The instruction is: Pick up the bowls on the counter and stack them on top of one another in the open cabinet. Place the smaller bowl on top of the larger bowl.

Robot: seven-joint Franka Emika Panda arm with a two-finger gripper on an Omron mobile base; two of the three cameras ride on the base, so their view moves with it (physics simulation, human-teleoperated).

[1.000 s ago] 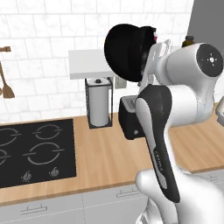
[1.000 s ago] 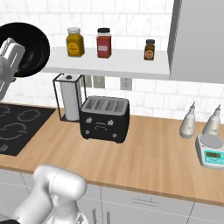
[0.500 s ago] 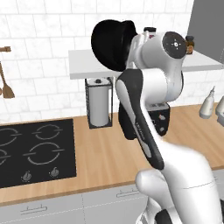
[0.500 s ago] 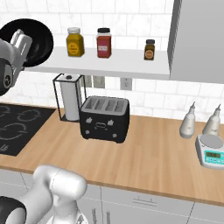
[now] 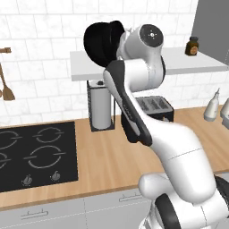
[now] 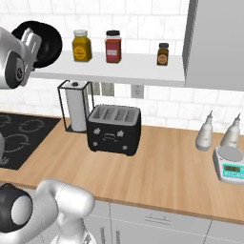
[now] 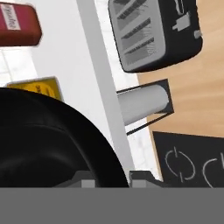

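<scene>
Surface (image 6: 162,167): long light-brown wood worktop, black cooktop (image 5: 31,154) set in at its left end, grey drawer fronts below.

Open cabinet (image 6: 114,69): flat white wall shelf above the surface. Yellow jar (image 6: 81,45), red jar (image 6: 113,46) and a small dark jar (image 6: 163,54) stand on it in a row, apart from one another. Dark grey panel (image 6: 214,43) closes its right end.

Black toaster (image 6: 113,128) sits on the surface below the shelf; paper-towel roll in a black wire frame (image 6: 74,106) just beside it on the left. Two pale bottles (image 6: 205,136) and a small scale (image 6: 229,164) stand well to the right.

Black bowl (image 5: 103,41): glossy, round, tipped on edge with its hollow toward the right, raised at the left end of the shelf, level with the jars. Whether it touches the board, cannot tell. Which of the two bowls it is, cannot tell.

Hand (image 7: 113,178): fingers clamped on the bowl's rim, one tip (image 7: 142,178) outside the wall, the other inside.
</scene>
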